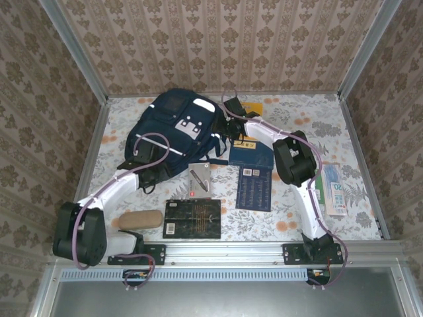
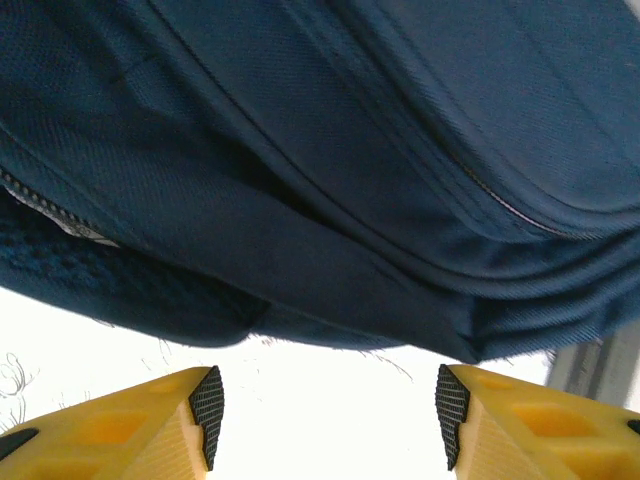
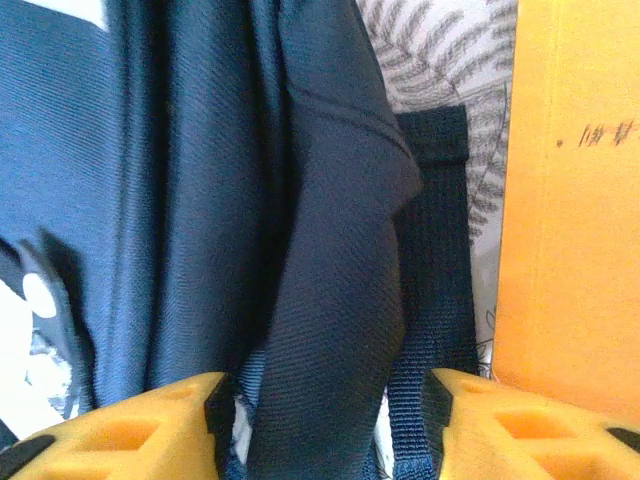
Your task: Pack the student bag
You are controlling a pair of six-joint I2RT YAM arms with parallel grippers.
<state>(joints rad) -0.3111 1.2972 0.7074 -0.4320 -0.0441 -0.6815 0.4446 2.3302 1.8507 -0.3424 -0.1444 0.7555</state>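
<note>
student bag (image 2: 300, 150) beyond left end effector (image 2: 328, 410)

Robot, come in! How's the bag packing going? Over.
Left gripper open, jaws empty at edge of student bag. Right gripper open, bag fold between jaws. Orange book close beside.

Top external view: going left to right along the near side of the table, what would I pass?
Tan pouch → black book → dark blue booklet → white-and-green box.

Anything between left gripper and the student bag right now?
Nothing: left wrist view shows a bare strip of table between the left gripper and the student bag.
</note>
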